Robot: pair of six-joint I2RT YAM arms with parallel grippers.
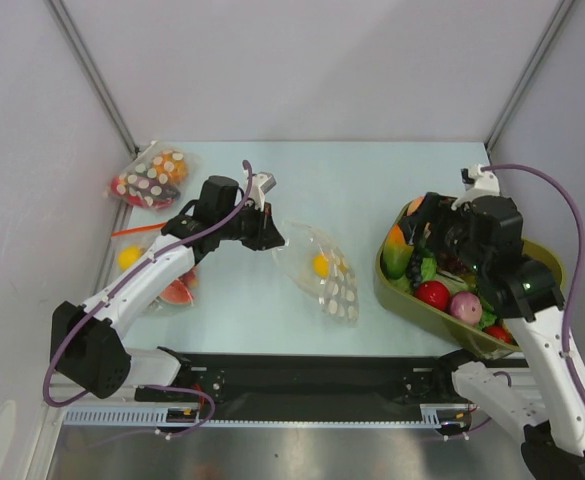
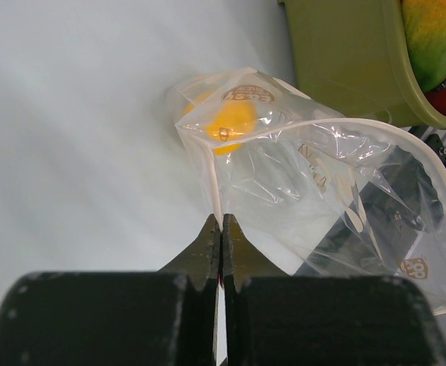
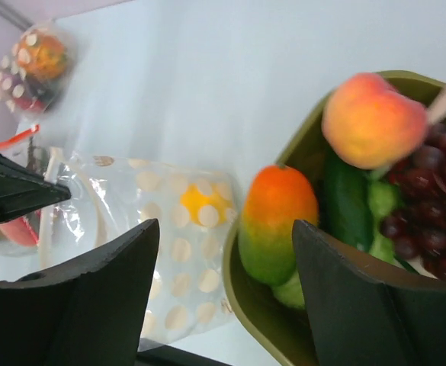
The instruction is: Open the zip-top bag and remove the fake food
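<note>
Where clamped by one lip in the closed left gripper (image 2: 221,223), lies mid-table as the zip-top bag (image 1: 327,275), mouth pulled agape, presumably for reaching in. Holds one orange-yellow fruit (image 2: 226,122) inside. Shows the right gripper (image 3: 226,297) spread wide, empty, over the green bowl (image 1: 412,305), where the peach (image 3: 371,118) and grape bunch (image 3: 428,183) collect.

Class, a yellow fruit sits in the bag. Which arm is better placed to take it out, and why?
Probably right: the right fingers are open and empty, while the left fingers are shut on the rim of the bag, holding its mouth open.
</note>
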